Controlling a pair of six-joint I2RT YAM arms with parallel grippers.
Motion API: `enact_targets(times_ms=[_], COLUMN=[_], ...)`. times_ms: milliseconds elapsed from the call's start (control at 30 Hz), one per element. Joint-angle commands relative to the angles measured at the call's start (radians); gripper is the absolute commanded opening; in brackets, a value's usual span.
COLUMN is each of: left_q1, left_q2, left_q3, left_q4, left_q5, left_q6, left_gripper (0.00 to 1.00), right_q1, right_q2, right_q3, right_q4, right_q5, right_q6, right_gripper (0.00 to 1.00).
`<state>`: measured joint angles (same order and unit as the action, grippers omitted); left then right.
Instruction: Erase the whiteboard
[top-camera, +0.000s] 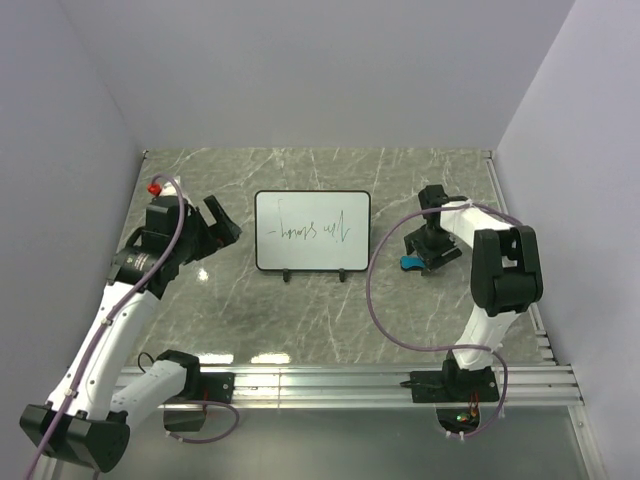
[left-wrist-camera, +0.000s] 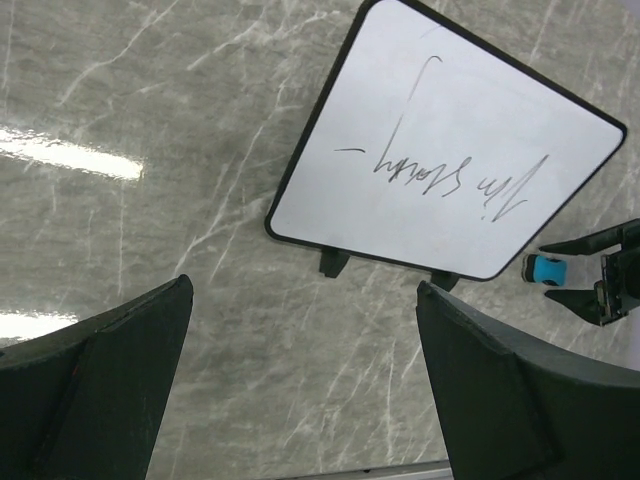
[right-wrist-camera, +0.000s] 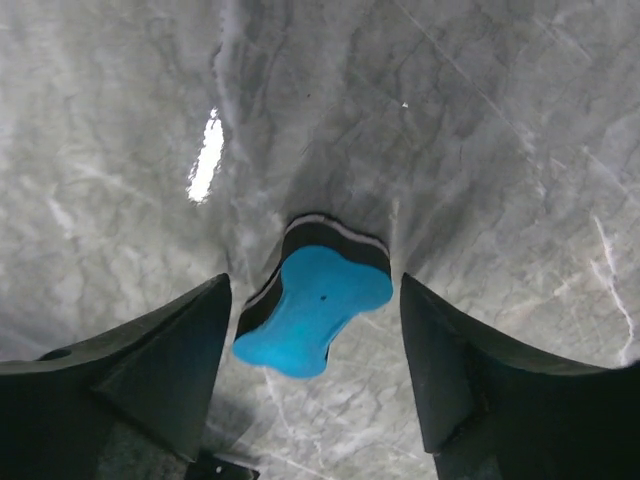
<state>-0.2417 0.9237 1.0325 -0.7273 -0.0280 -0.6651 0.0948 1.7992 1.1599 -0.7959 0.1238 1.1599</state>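
The whiteboard (top-camera: 312, 230) stands at the table's middle, white with a thin black frame and dark handwriting on it; the left wrist view shows it too (left-wrist-camera: 450, 170). A small blue eraser (top-camera: 410, 264) with a black underside lies on the table to its right. My right gripper (right-wrist-camera: 315, 285) is down over the eraser (right-wrist-camera: 315, 310), one finger on each side. There is a narrow gap at each finger. My left gripper (top-camera: 225, 222) hovers left of the whiteboard, wide open and holding nothing (left-wrist-camera: 305, 290).
The table is grey marble with pale grey walls on three sides. An aluminium rail (top-camera: 340, 385) runs along the near edge and carries both arm bases. The right arm's purple cable (top-camera: 375, 300) loops over the table between the whiteboard and the right base.
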Motion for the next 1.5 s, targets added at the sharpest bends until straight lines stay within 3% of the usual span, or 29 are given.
enact_targets(times_ms=[0,133,233,400,433,533,633,733,767,900,967,1000,1100,1467], left_q1=[-0.004,-0.004,-0.004,-0.002,-0.002,0.005,0.074,0.166,0.177,0.197,0.203,0.208,0.219,0.266], left_q2=[0.018,0.036,0.049,0.055,0.056,0.082,0.154,0.217,0.23,0.293,0.363,0.391,0.498,0.782], left_q3=[0.041,0.061,0.054,0.031,0.029,0.017,-0.005,-0.017,-0.018,-0.021,-0.023,-0.038,-0.046,0.104], left_q4=[0.0,0.0,0.018,0.054,0.061,0.094,0.176,0.307,0.337,0.483,0.581,0.638,0.827,0.937], left_q5=[-0.042,-0.069,-0.059,-0.036,-0.042,-0.05,0.101,0.303,0.404,0.525,0.577,0.693,0.743,0.795], left_q6=[0.021,0.024,0.019,0.028,0.032,0.035,0.062,0.082,0.088,0.145,0.148,0.121,0.065,0.067], left_gripper=[0.99,0.99,0.99,1.0,0.99,0.99,0.99,0.87,0.86,0.84,0.77,0.76,0.76,0.73], right_q1=[-0.007,-0.006,-0.006,-0.006,-0.006,-0.006,-0.006,-0.006,-0.006,-0.007,-0.004,-0.006,-0.009,-0.033], right_q2=[0.021,0.035,0.035,0.017,0.009,-0.026,-0.075,-0.147,-0.164,-0.254,-0.334,-0.362,-0.472,-0.765], right_q3=[0.035,0.029,0.029,0.047,0.049,0.052,0.061,0.09,0.096,0.107,0.084,0.074,0.032,-0.069], right_q4=[0.012,0.017,0.012,-0.006,-0.008,-0.003,-0.005,-0.019,-0.025,-0.058,-0.075,-0.078,-0.111,-0.25], right_q5=[0.036,0.042,0.06,0.083,0.082,0.06,0.034,0.02,0.016,0.02,0.033,0.031,0.048,0.115], right_q6=[0.0,-0.035,-0.078,-0.135,-0.153,-0.187,-0.219,-0.256,-0.269,-0.318,-0.341,-0.348,-0.37,-0.401], right_gripper=[0.73,0.56,0.37,0.2,0.12,0.0,0.0,0.0,0.0,0.0,0.0,0.0,0.0,0.0])
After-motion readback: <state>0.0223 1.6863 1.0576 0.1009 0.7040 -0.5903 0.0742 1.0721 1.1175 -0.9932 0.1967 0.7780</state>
